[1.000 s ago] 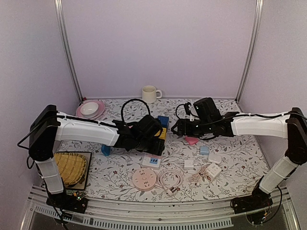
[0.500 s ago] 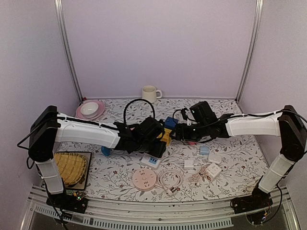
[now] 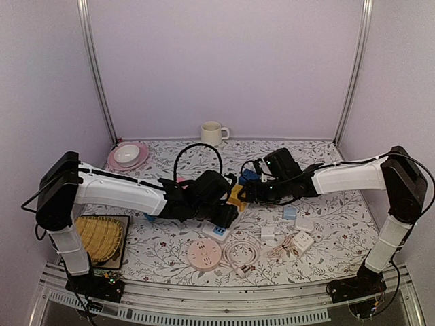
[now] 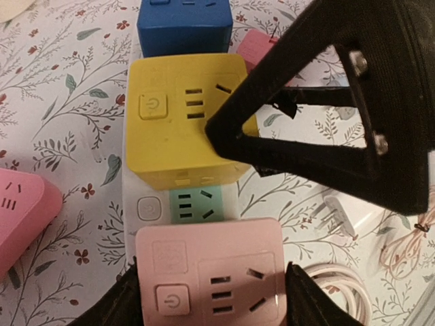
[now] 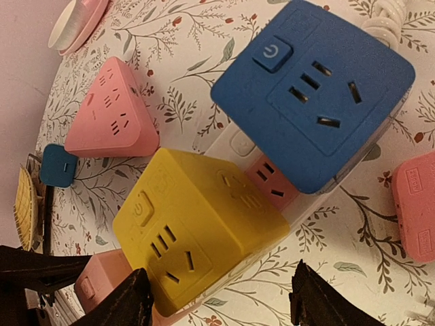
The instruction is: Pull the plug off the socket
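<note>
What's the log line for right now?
left gripper: grips pink cube plug | right gripper: open by yellow cube plug | unplugged: no

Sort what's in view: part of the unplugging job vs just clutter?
Job: power strip, yellow cube plug, pink cube plug, blue cube plug, left gripper, right gripper.

Lying about: mug, pink dish, round pink socket, coiled cable, woven mat, white adapters.
</note>
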Controlling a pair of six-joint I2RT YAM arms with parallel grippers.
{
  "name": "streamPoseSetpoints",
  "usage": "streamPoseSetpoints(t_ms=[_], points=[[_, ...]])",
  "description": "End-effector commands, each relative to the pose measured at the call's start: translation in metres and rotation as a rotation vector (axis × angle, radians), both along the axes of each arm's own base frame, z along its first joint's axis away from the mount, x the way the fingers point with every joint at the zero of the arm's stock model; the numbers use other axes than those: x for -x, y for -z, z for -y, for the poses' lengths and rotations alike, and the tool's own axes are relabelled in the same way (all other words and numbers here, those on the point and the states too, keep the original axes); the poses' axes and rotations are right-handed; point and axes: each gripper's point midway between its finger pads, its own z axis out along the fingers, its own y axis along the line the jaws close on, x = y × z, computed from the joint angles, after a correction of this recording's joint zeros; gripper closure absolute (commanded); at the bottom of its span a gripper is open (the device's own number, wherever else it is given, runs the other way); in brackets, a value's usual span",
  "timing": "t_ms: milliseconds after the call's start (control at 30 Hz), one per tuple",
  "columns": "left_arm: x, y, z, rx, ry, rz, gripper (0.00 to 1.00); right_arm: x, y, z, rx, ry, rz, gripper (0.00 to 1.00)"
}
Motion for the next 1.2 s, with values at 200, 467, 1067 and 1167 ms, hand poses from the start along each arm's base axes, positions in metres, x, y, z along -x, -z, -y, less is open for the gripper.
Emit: streamPoseSetpoints(t_ms=[200, 467, 1067, 1167], points=[[0.006, -0.052, 0.026, 0.167, 0.075, 0.014, 0.56, 0.0, 0.033, 0.018, 0.084, 0.058, -0.03, 0.28], [-0.006, -0.045, 0.015, 0.22, 0.048, -0.099, 0.57, 0.004, 0.044, 0.025, 0.114, 0.066, -0.042, 0.28], [0.017, -0.06, 0.021, 0.12, 0.077, 0.09, 0.56, 0.004, 0.051, 0.026, 0.133, 0.055, -0.046, 0.28], [0.014, -0.062, 0.017, 0.184, 0.077, 0.051, 0.56, 0.005, 0.053, 0.026, 0.135, 0.053, -0.05, 0.27]])
